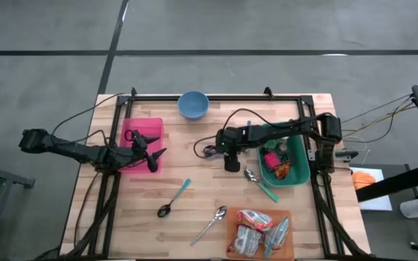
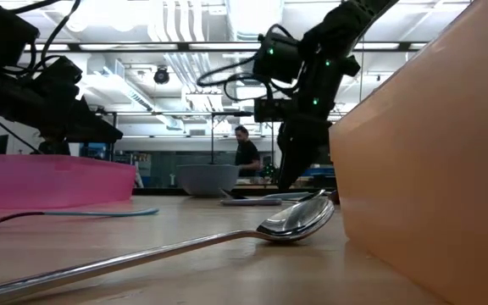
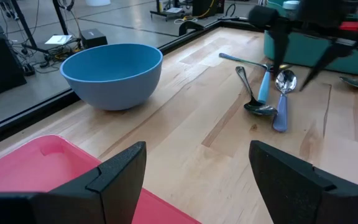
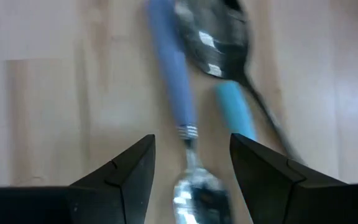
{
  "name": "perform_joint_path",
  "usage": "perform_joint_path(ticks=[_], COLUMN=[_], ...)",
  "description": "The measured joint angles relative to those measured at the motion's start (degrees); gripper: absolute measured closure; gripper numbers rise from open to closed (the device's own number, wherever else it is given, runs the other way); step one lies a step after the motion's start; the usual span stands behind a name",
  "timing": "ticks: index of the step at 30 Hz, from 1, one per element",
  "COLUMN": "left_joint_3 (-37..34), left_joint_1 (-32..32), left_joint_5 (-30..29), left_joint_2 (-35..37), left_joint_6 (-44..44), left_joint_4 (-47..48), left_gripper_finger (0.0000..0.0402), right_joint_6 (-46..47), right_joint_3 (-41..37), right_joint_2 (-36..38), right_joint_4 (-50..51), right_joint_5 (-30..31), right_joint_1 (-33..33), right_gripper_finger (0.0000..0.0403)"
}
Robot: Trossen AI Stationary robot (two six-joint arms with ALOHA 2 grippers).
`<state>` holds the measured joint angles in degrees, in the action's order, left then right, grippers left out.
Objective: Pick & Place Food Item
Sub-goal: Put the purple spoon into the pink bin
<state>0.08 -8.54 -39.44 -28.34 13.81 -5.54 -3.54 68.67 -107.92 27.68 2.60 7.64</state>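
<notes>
Food packets [image 1: 256,230] lie on an orange tray [image 1: 229,217] at the near right, and more food [image 1: 274,161] sits in a teal bin [image 1: 303,172]. My right gripper [image 4: 191,146] points steeply down over a small cluster of spoons mid-table. It is open, its fingers on either side of a blue-handled spoon [image 4: 169,81] that lies flat beside a teal-handled one [image 4: 235,115]. It touches neither. My left gripper [image 3: 197,155] waits open over the pink tray [image 1: 140,130] at the left.
A blue bowl [image 1: 193,104] stands at the far edge. A teal-handled spoon [image 1: 173,199], a silver spoon [image 1: 210,223] and a green-handled spoon [image 1: 260,183] lie on the near half of the table. A black frame borders the table. A person stands in the room behind [image 2: 246,152].
</notes>
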Motion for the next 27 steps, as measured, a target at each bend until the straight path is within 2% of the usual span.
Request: perform_joint_path(ticks=[10,18,27], left_joint_3=[0.00,0.02,0.00], left_joint_1=[-0.02,-0.06,-0.04], left_joint_5=[0.02,0.00,0.01], left_joint_2=[0.00,0.00,0.00], left_joint_6=[0.00,0.00,0.00], left_joint_4=[0.02,0.02,0.04], left_gripper_finger=[0.0116,0.0116,0.0116], right_joint_6=[0.44,0.57,0.56], right_joint_3=[-3.07,-6.99,-8.91], right_joint_2=[-0.09,-0.09,0.09], right_joint_4=[-3.69,-10.01,-12.37], right_joint_5=[-2.72,-2.98,-2.43], right_joint_1=[1.25,1.60,1.68], right_gripper_finger=[0.0197,0.0197,0.0197])
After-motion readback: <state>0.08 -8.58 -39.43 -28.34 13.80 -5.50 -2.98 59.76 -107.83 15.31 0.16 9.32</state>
